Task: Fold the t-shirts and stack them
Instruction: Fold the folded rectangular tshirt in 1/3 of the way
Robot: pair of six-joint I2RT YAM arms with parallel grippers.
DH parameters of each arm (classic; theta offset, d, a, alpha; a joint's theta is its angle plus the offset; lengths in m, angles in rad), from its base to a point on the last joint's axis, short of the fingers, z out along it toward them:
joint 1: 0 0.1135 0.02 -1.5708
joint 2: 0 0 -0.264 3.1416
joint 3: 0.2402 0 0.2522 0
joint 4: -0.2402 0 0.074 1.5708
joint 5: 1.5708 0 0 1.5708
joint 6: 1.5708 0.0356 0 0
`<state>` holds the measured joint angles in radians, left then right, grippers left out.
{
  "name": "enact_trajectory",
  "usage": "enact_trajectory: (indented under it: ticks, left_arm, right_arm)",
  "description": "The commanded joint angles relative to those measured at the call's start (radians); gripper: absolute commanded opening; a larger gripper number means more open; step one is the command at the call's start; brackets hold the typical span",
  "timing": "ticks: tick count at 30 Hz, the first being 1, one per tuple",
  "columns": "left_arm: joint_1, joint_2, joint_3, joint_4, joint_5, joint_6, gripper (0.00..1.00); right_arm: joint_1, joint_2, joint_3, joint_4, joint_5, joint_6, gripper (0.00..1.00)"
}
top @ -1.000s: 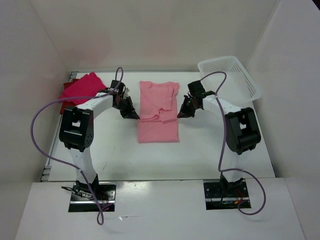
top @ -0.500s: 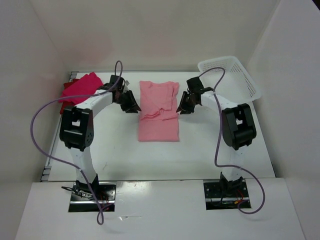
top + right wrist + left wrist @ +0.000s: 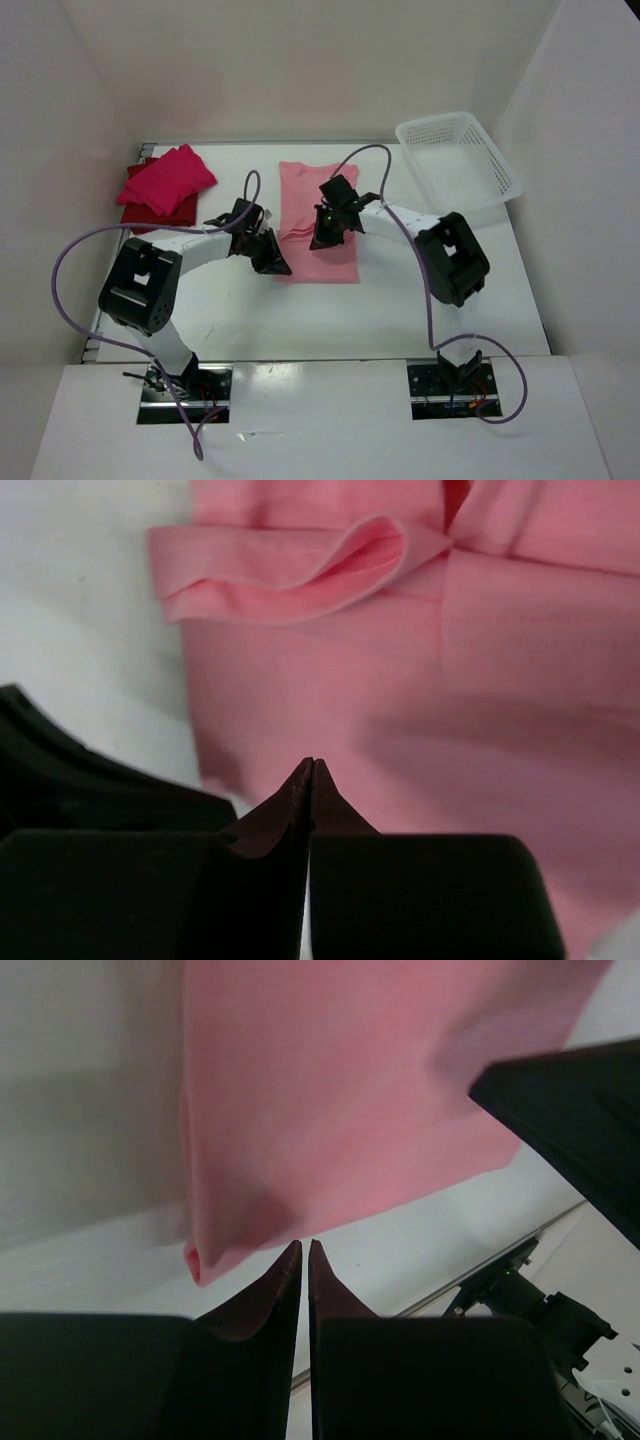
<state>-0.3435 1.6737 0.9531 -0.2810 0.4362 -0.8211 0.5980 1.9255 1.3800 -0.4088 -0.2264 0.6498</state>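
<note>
While both arms reached inward over the white bench (image 3: 400,300), the pale pink t-shirt (image 3: 298,200) lay flat at the middle of the far half, its long sides running from the far edge toward the near one. The left gripper (image 3: 303,1248) sat at the shirt's near-left corner, its two dark fingers pressed together with only a hairline between them. The left wrist camera showed the tips meeting right at the hem, and whether any cloth was caught there could not be told. The right gripper (image 3: 310,766) hung over the middle of the same shirt, its fingers likewise closed tip to tip and pointing at the fabric. The right wrist view did not show whether they touched or pinched it. Beyond those tips a loose fold of cloth (image 3: 300,565) lay doubled across the shirt, one end curling open.

At the far-left corner the bright magenta-pink t-shirt (image 3: 170,178) rested folded on top of the dark red t-shirt (image 3: 160,217), whose edge showed beneath it on the near side. That pair lay well apart from the pale pink one. A white lattice basket (image 3: 497,170) stood at the far-right corner of the bench, clear of both arms and of all three shirts.
</note>
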Motion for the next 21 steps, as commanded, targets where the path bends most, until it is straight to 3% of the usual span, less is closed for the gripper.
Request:
enact_trajectory:
  ticks: [1,14,21]
  left_arm:
    - [-0.024,0.032,0.001,0.082,0.007,-0.030,0.11]
    - [-0.035,0.073,-0.054,0.062,-0.033,0.019,0.11]
    - [-0.035,0.017,-0.043,0.011,-0.042,0.028,0.11]
  right_arm:
    - [-0.009,0.079,0.082,0.067,0.030,0.005,0.00]
    - [-0.009,0.176,0.059,0.195,0.301,0.027,0.00]
    - [-0.055,0.268,0.321,0.203,0.427,0.047,0.00]
